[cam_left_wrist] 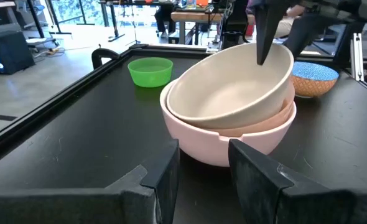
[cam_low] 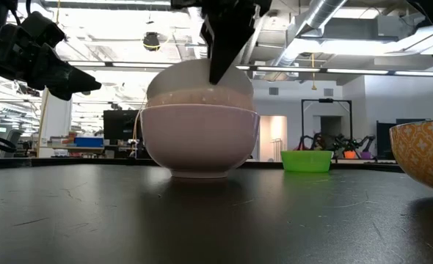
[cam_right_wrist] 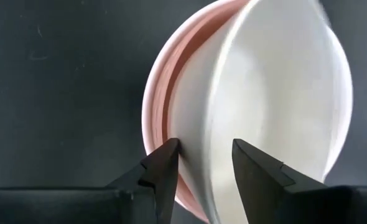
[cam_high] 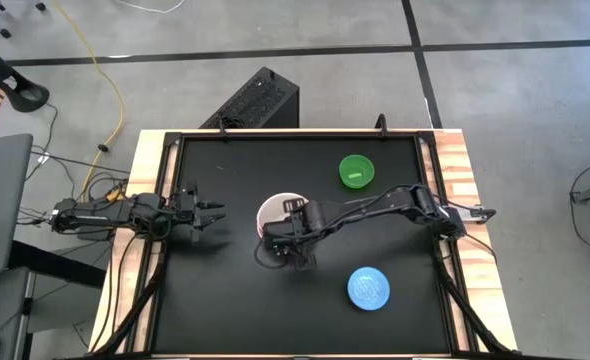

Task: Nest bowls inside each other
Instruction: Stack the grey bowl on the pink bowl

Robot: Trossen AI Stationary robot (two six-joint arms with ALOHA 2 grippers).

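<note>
Beige bowl (cam_left_wrist: 227,93), pink bowl (cam_left_wrist: 258,134)

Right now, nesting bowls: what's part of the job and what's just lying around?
Job:
- pink bowl
- beige bowl, tilted inside the pink one
- green bowl
- blue bowl
- right gripper, jaws astride the beige rim

Not job:
- left gripper, waiting open
- black case behind the table

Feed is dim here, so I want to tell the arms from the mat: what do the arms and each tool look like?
Both arms are dark, jointed and slim, with black cables running along them. The left tool and the right tool each end in two dark, flat, wedge-shaped fingers. No markings are legible.
</note>
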